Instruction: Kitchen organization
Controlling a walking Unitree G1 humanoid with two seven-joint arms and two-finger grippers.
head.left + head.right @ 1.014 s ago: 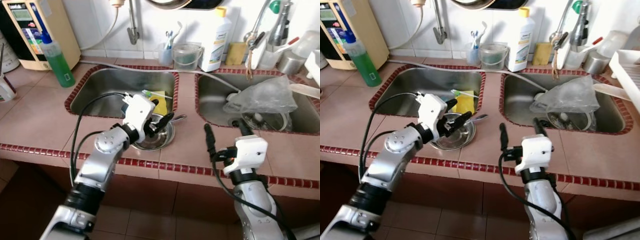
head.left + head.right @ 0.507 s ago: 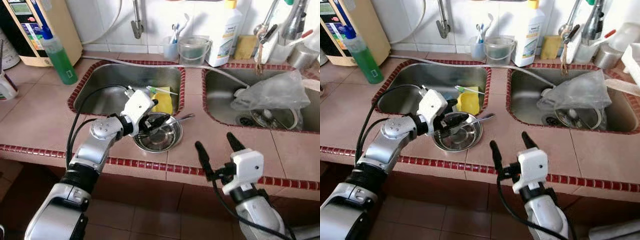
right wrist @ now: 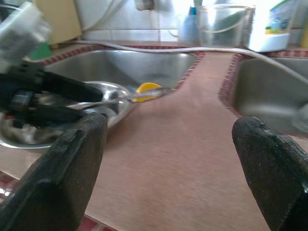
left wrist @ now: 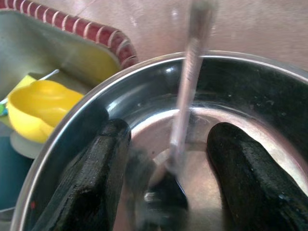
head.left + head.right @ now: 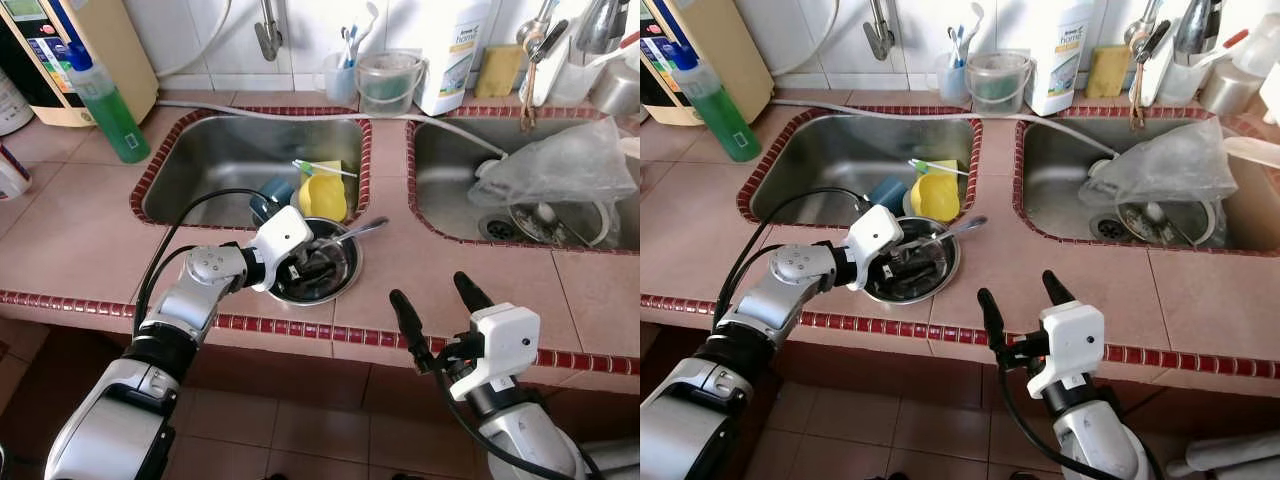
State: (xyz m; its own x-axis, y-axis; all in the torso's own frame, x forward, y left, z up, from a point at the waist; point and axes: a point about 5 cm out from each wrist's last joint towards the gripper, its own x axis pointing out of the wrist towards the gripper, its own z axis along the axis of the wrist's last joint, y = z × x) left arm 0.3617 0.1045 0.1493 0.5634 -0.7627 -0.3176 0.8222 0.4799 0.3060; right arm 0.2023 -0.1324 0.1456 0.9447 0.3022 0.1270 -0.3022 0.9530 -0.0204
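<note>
A shallow steel bowl (image 5: 340, 285) sits on the pink tiled counter at the front corner of the left sink. A metal spoon (image 5: 358, 231) lies in it, its handle sticking out over the rim toward the right. My left gripper (image 5: 312, 266) reaches down into the bowl. In the left wrist view its fingers (image 4: 103, 173) stand open on either side of the spoon (image 4: 185, 91), with clear gaps to it. My right gripper (image 5: 434, 300) hovers open over the counter's front edge, right of the bowl, holding nothing.
The left sink (image 5: 215, 165) holds a yellow cup (image 5: 322, 195), a blue cup (image 5: 270, 198) and a green-tipped brush (image 5: 318, 170). A crumpled plastic bag (image 5: 560, 165) covers dishes in the right sink. A green soap bottle (image 5: 105, 100), a clear tub (image 5: 385, 80) and a white bottle (image 5: 455, 55) line the back.
The camera has shifted. My left gripper has sunk from above the bowl's rim down into the bowl, straddling the spoon. My right gripper has drawn back toward the counter's front edge.
</note>
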